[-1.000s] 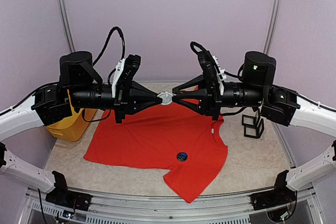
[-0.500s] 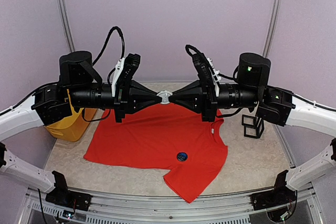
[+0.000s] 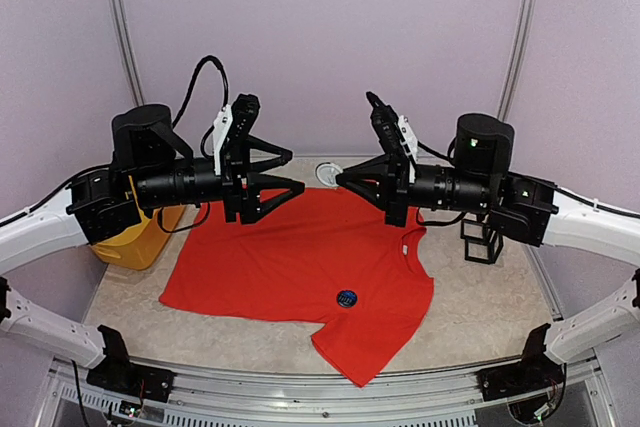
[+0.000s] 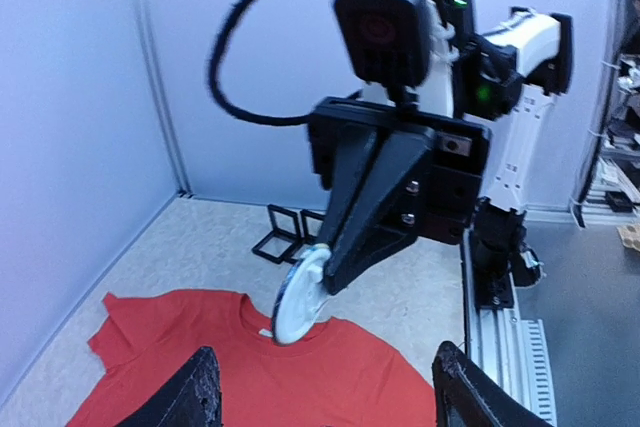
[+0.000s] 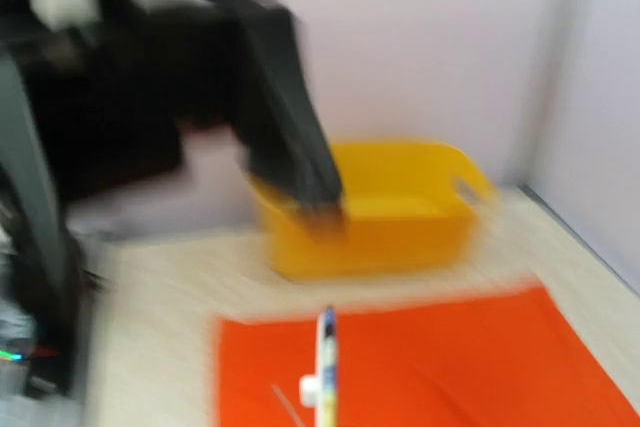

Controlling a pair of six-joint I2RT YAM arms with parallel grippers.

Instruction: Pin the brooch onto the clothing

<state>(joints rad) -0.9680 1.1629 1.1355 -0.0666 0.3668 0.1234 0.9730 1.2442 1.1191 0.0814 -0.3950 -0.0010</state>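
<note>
The brooch (image 3: 328,173), a white round disc, hangs in the air above the back edge of the clothing (image 3: 290,267), a red T-shirt spread flat on the table. My right gripper (image 3: 338,179) is shut on the brooch's edge. In the left wrist view the brooch (image 4: 298,297) sticks out tilted from the right gripper's black fingertips (image 4: 345,262), over the shirt's collar (image 4: 250,322). My left gripper (image 3: 297,173) stands open just left of the brooch, apart from it and holding nothing. The right wrist view is blurred and shows the brooch (image 5: 325,357) edge-on over the red cloth.
A yellow bin (image 3: 135,237) stands at the table's left, under the left arm. A black wire stand (image 3: 482,239) sits at the right beside the shirt's collar. A small dark blue round badge (image 3: 347,298) lies on the shirt's front part.
Both grippers met on the brooch; the left one has opened, let go and drawn back to the left. The right gripper has shut on the brooch and keeps it.
</note>
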